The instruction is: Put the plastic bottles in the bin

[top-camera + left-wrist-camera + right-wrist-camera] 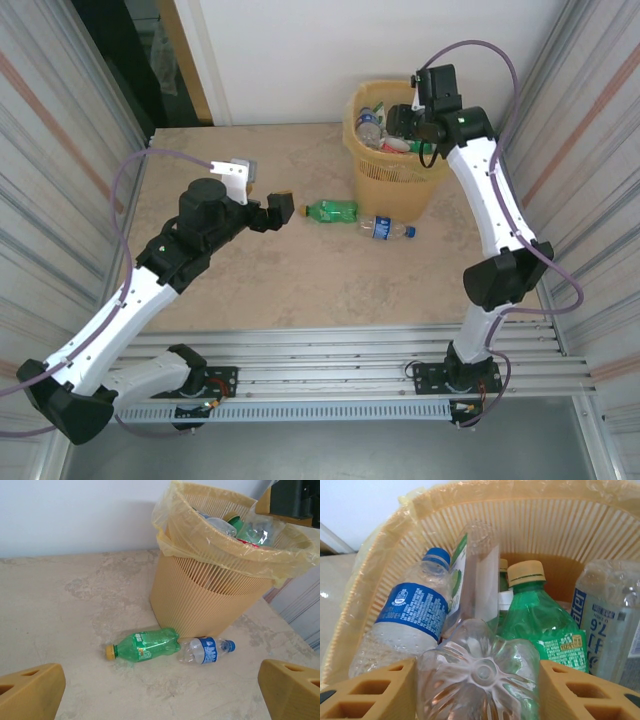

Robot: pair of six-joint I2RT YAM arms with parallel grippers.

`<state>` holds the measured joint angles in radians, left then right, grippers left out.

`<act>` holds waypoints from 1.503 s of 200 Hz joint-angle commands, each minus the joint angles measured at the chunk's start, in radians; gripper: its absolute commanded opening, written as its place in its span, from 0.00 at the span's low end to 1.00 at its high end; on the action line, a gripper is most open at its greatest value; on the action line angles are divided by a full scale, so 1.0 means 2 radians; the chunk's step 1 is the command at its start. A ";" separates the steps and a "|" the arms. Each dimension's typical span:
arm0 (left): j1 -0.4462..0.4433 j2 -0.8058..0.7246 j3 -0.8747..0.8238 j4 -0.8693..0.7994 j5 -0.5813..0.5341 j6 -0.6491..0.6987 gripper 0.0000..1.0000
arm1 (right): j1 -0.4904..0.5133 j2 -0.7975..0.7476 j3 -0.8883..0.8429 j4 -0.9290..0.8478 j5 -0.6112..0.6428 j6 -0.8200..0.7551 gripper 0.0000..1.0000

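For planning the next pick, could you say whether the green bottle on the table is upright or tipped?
Tipped: the green bottle lies on its side, yellow cap pointing away from the bin.

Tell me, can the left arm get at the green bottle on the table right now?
Probably yes: the left gripper is open and faces the green bottle across bare table, the bin standing behind it.

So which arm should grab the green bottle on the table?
Probably left: the left gripper, open, faces the green bottle, while the right gripper is over the bin, holding a clear bottle.
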<state>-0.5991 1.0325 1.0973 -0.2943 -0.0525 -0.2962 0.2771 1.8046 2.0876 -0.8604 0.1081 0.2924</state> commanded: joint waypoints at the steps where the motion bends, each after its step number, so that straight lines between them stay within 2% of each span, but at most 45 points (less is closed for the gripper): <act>1: 0.004 -0.013 -0.004 0.011 0.001 -0.008 0.99 | -0.019 -0.021 -0.057 -0.003 0.034 0.018 0.50; 37: 0.006 -0.017 -0.006 0.010 0.000 -0.008 0.99 | -0.018 -0.089 -0.183 0.087 0.010 0.027 0.53; 77: 0.007 -0.019 -0.008 0.011 0.002 -0.011 0.99 | -0.021 -0.117 -0.229 0.113 0.003 0.030 0.62; 107: 0.007 -0.017 -0.007 0.012 0.003 -0.012 0.99 | -0.021 -0.105 -0.195 0.092 -0.003 0.014 0.69; 131: 0.008 -0.013 -0.005 0.013 0.003 -0.016 0.99 | -0.022 -0.090 -0.140 0.070 -0.009 -0.007 0.81; 175: 0.018 -0.004 -0.014 0.018 0.008 -0.022 0.99 | -0.010 -0.064 -0.021 0.009 0.012 -0.035 0.85; 212: 0.026 0.025 -0.015 0.010 0.001 -0.040 0.99 | 0.020 -0.092 -0.006 -0.025 0.064 -0.027 0.92; 252: 0.027 0.101 -0.003 -0.001 0.004 -0.083 0.99 | 0.027 -0.169 -0.080 -0.043 0.126 0.013 1.00; 300: 0.020 0.225 0.030 0.003 0.029 -0.142 0.99 | 0.008 -0.299 -0.237 -0.028 0.145 0.061 0.98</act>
<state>-0.5507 1.4006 1.0977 -0.2886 -0.0216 -0.4938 0.3191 1.3140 1.7149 -0.9096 0.3458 0.3367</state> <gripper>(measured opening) 0.989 0.979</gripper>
